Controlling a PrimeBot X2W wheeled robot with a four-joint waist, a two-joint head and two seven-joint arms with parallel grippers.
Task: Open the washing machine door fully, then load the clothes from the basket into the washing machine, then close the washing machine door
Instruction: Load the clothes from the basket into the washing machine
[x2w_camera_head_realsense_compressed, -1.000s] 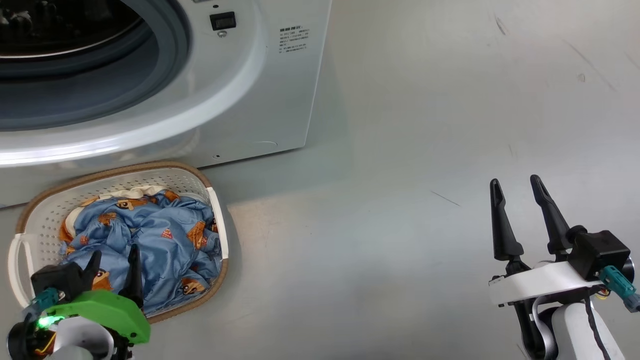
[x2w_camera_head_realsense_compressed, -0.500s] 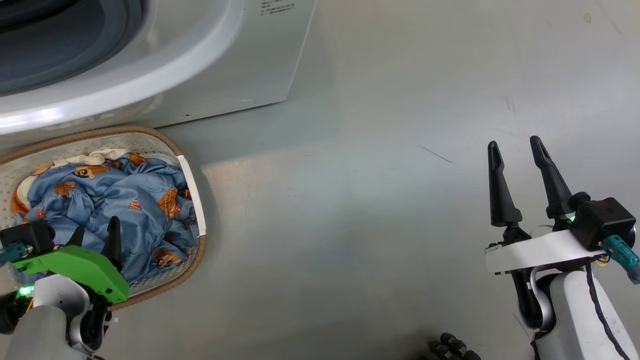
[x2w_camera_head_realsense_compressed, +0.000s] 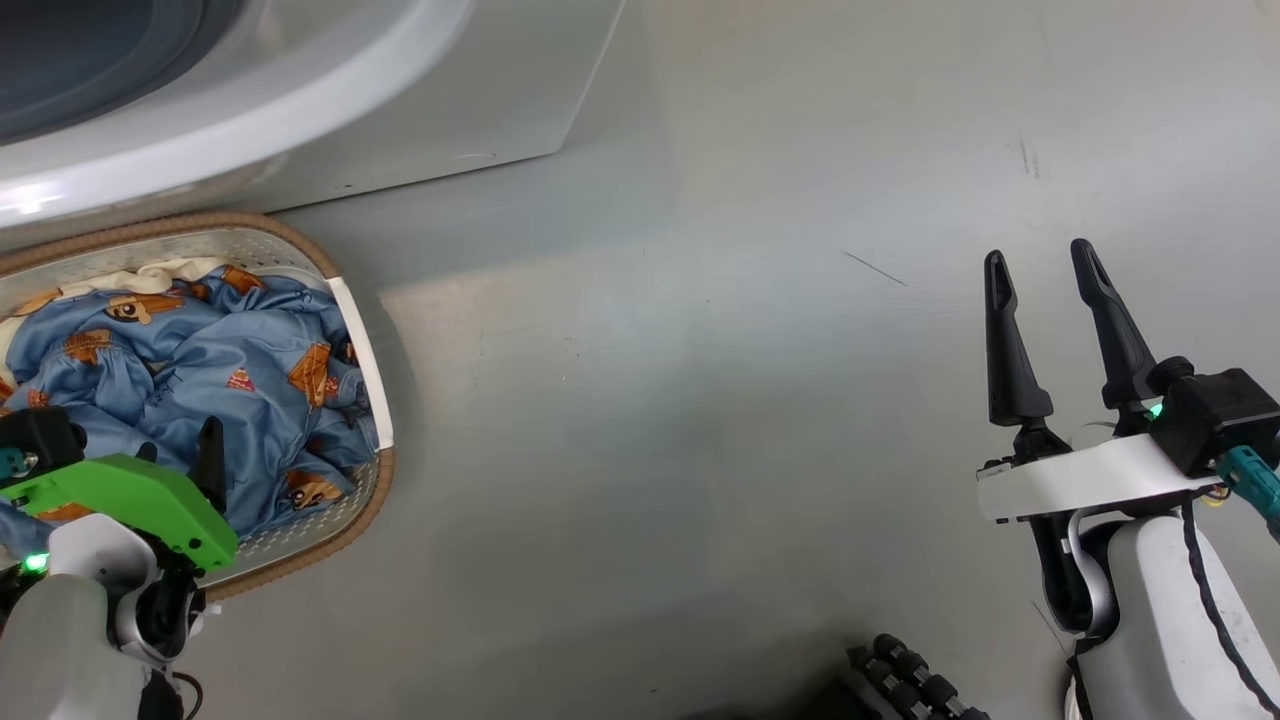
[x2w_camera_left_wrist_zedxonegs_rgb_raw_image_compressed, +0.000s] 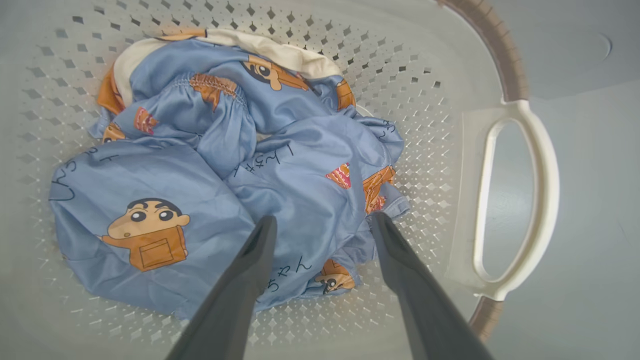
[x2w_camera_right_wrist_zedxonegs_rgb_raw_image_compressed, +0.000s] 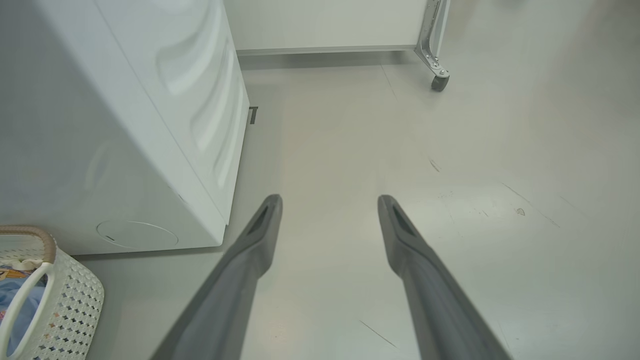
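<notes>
The cream perforated basket stands on the floor just in front of the white washing machine. It holds the light blue clothes with orange cartoon figures. My left gripper hangs open over the near side of the pile. In the left wrist view its tips straddle a fold of the clothes, with the basket handle to the right. My right gripper stands open over bare floor far to the right, holding nothing. The washing machine door is out of view.
The right wrist view looks past the open right gripper at the machine's side panel, the basket corner and a castor leg of a white unit at the back. A black ribbed part sits at the bottom edge.
The head camera has moved, so the machine and basket sit higher and further left in the picture. Both grippers remain open; the left one stays over the clothes.
</notes>
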